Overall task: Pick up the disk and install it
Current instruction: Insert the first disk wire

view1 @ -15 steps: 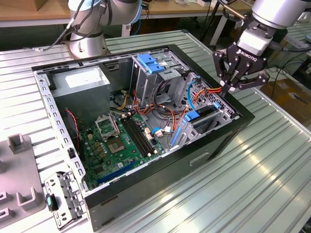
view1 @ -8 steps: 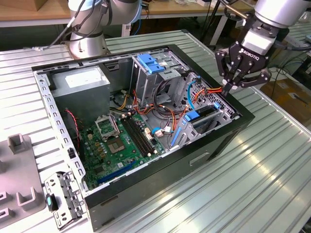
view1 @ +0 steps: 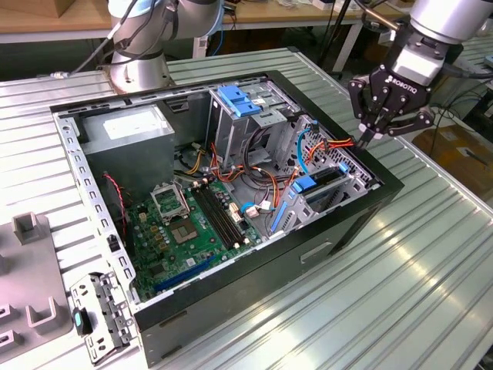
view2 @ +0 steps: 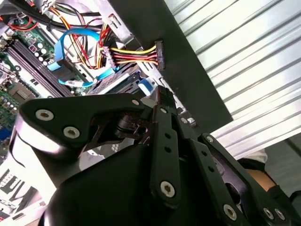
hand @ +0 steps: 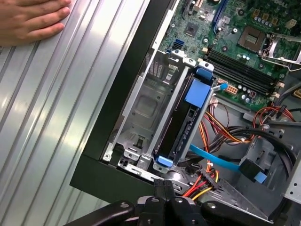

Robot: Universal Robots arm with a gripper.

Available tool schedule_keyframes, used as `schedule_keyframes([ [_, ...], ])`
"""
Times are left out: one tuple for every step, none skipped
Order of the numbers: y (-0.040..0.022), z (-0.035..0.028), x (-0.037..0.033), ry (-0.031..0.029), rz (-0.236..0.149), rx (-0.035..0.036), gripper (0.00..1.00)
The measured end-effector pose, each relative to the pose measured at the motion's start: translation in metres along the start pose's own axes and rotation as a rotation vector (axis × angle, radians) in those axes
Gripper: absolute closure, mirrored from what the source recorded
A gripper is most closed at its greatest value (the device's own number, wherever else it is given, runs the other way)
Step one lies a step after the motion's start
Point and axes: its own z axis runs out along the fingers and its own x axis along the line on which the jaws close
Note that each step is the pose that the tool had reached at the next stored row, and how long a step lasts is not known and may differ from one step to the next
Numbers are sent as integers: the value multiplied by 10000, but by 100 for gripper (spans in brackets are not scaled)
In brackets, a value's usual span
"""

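Disk (hand: pixel 190 123) seated in bay below fingers (view1: pixel 368 136)

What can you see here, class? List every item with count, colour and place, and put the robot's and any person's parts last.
Computer case: one, black, open on the ribbed metal table.
Motherboard: one, green, on the case floor.
Power supply: one, grey, far corner of the case.
Drive cage: one, grey with blue latch, upright mid-case.
Disk: one, dark with blue rails, in the bay beside an empty slot.
Power connector: one, black, on red, yellow and black wires.
Gripper: one, black, above the case's edge at the exterior view's right.
Hand: one, flat on the table.
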Motion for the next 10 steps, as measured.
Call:
schedule_keyframes([
  [-15,2,5,1,-75,0,89],
  [-21,2,6,3,-142,1,89],
  [-24,2,8,6,-233,0,89],
  [-27,4,10,7,-376,2,89],
  [-27,4,10,11,-546,3,89],
  [-28,5,10,16,-858,5,82],
  [-28,7,10,20,-1130,6,82],
  [-30,8,11,21,-1279,8,82],
  [-34,9,12,23,-1399,9,82],
  [-38,9,13,24,-1498,10,82],
])
